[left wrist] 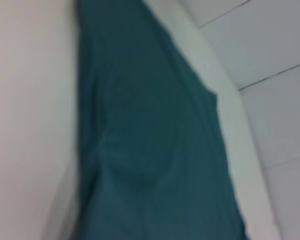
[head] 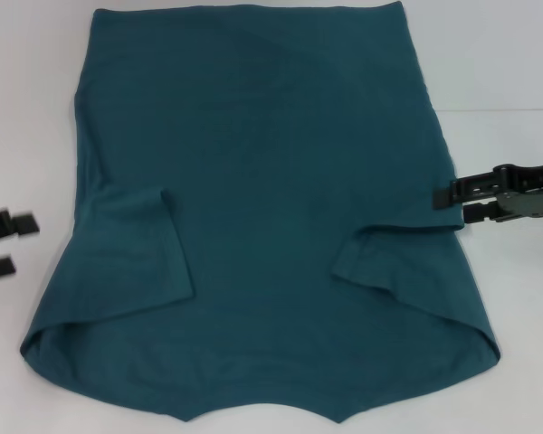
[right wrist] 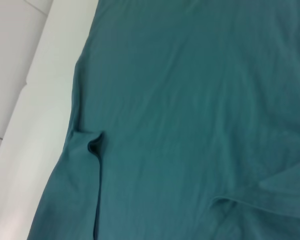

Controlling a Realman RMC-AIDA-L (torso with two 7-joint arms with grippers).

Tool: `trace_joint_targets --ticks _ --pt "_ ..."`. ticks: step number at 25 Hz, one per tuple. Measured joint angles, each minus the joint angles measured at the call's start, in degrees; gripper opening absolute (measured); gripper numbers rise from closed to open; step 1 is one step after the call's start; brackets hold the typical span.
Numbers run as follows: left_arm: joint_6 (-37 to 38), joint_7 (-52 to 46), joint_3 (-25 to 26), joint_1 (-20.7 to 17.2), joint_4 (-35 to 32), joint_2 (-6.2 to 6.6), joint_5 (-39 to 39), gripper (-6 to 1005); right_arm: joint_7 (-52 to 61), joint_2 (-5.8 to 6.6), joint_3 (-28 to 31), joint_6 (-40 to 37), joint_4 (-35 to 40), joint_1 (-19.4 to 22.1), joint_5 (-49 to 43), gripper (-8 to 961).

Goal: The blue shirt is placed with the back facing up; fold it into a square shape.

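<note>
Here, the shirt (head: 271, 208) lies flat on the white worktop (head: 507, 63), both sleeves already folded in, long axis running near to far, collar nearest the robot. The right gripper (head: 452, 202), fingers apart, hovers above its right edge; the left gripper (head: 14, 242), also open, waits beside it. Best to pinch the edge squarely before folding.

My head camera looks steeply down on the blue shirt (head: 262, 208); both wrist cameras view it closer, obliquely.
</note>
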State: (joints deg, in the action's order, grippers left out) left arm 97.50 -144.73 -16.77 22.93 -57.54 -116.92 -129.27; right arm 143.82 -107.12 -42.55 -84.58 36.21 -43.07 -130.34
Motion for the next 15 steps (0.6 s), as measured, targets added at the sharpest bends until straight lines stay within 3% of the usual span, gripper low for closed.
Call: trace_joint_targets --ticks 6,15 --pt "0.9 -2.8 0.9 -0.5 0.4 0.01 -7.2 935 -1.0 0.36 1.7 -0.6 0.0 0.9 0.0 806" --pt "-2.2 -4.0 1.2 -2.4 3.2 -1.08 -7.4 935 -1.8 0.27 1.8 -0.6 0.1 1.0 0.1 804"
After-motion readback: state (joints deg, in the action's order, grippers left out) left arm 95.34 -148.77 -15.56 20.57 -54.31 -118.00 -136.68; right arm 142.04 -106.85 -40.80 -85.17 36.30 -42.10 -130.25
